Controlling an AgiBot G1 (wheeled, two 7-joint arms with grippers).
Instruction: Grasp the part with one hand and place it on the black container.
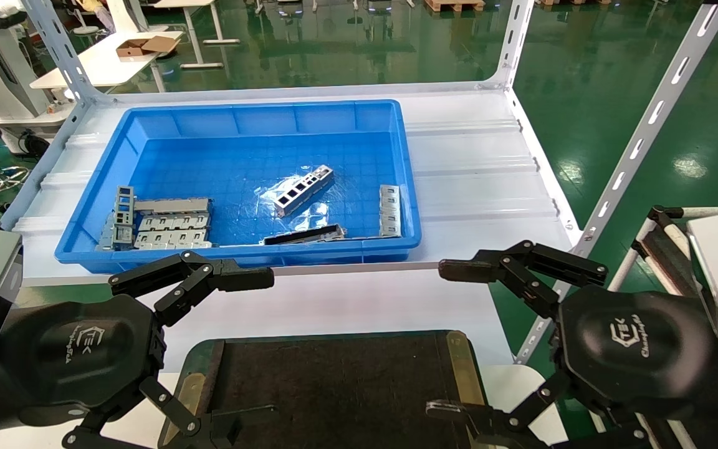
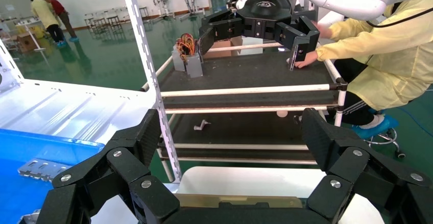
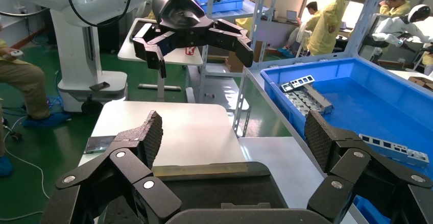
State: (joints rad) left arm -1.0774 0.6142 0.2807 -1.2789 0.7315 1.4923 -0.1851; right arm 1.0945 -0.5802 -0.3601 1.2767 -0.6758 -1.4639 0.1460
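Since nothing has been lifted yet, the job looks to be at its very start; the part (image 1: 304, 190) lies loose on the floor of the blue bin (image 1: 396, 121), tilted on a diagonal near the middle, with a dark strip (image 1: 304, 236) just in front of it and grey stamped plates (image 1: 169, 222) piled in the bin's near-left corner; another grey piece (image 1: 389, 210) rests against the right wall. Both arms hover high over the near edge of the white table (image 1: 483, 156); the left gripper (image 1: 268, 349) and the right gripper (image 1: 443, 340) each have their fingers spread wide and hold nothing, one to either side of the black container (image 1: 334, 386). That tray sits bare, close in front of the robot, well apart from the part. By my reckoning everything remains: one hand must reach into the bin, close on the bar, carry it back and set it on the tray.
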